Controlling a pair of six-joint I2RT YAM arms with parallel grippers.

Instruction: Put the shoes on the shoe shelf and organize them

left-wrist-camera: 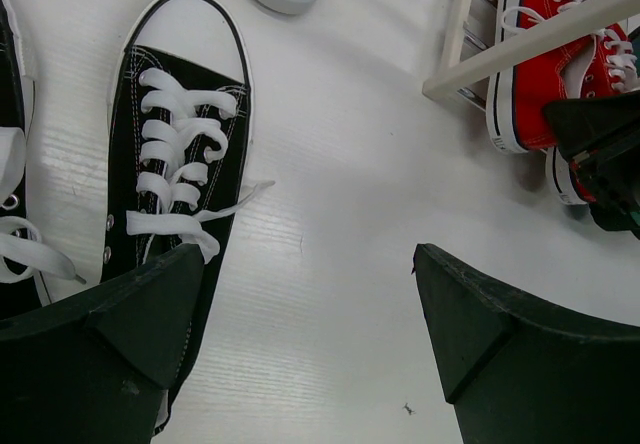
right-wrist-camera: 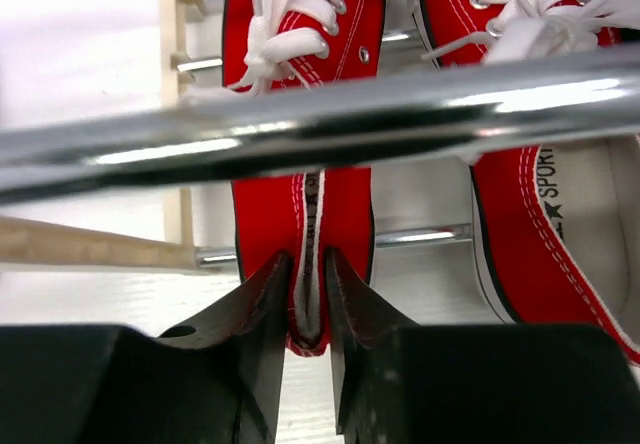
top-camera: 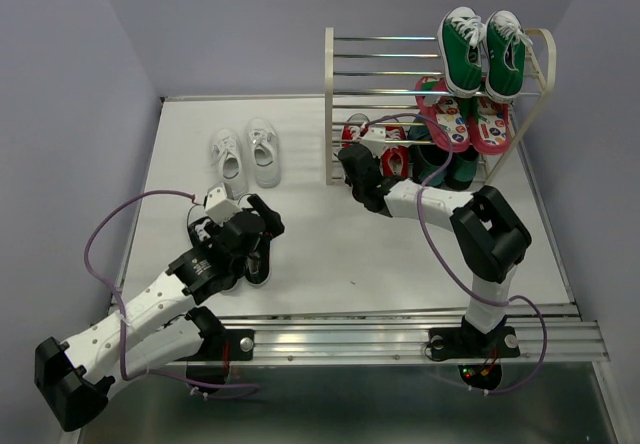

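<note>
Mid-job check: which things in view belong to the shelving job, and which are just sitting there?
Belong to the job:
- red sneakers, on the bottom tier
- black sneakers, on the table
- white sneakers, on the table
- shoe shelf

Just sitting there:
- green sneakers, top tier
- pink flip-flops, the tier below

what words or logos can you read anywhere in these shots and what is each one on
"SPORT", with a star next to it: printed on the insole of the right red sneaker, right wrist view.
Heel strip of the left red sneaker: some marks, too blurred to read.
Round patches on the pink flip-flops: too small to read.
Nothing else legible in any view.
</note>
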